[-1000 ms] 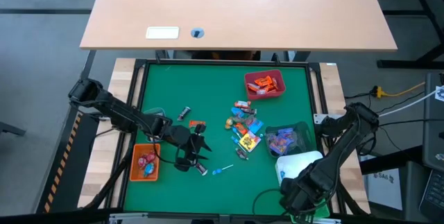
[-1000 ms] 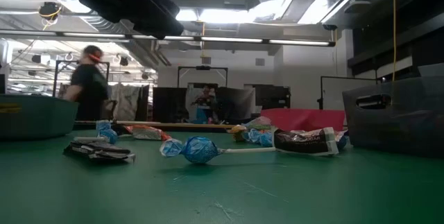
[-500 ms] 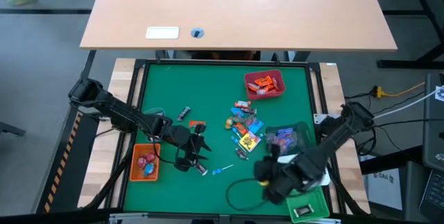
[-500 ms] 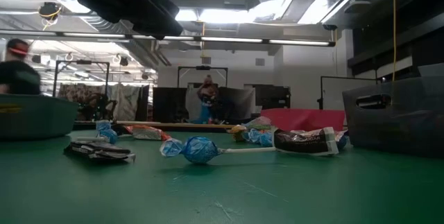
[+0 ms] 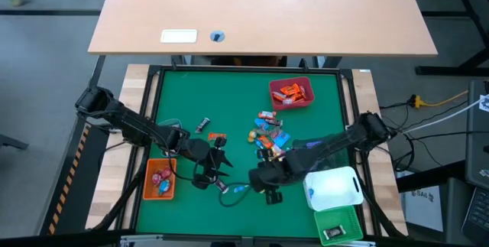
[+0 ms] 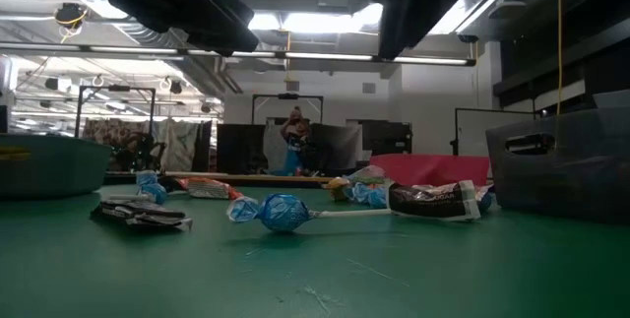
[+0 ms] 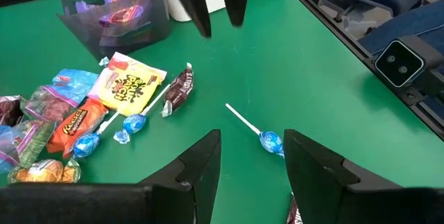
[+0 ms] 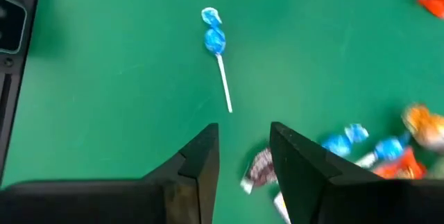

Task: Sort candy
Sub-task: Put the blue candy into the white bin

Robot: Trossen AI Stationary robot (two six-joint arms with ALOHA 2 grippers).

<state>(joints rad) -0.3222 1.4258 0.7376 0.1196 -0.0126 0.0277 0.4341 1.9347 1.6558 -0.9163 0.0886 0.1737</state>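
Right gripper (image 5: 269, 194) hovers above the mat, fingers parted, holding nothing. The blue lollipop (image 8: 214, 41) lies flat just ahead, stick toward you. Close on the wrapped head, not the thin stick. Left gripper (image 7: 251, 156) waits nearby, also parted and empty; keep clear of it.

The tabletop (image 5: 183, 94) wears a matt green, cloth-like cover, framed by pale wood at the sides. The candy (image 7: 130, 87) lies in crinkled, glossy wrappers, and a blue lollipop (image 8: 214, 41) has a smooth white stick. The clear bin (image 7: 114, 16) looks like hard, shiny plastic.
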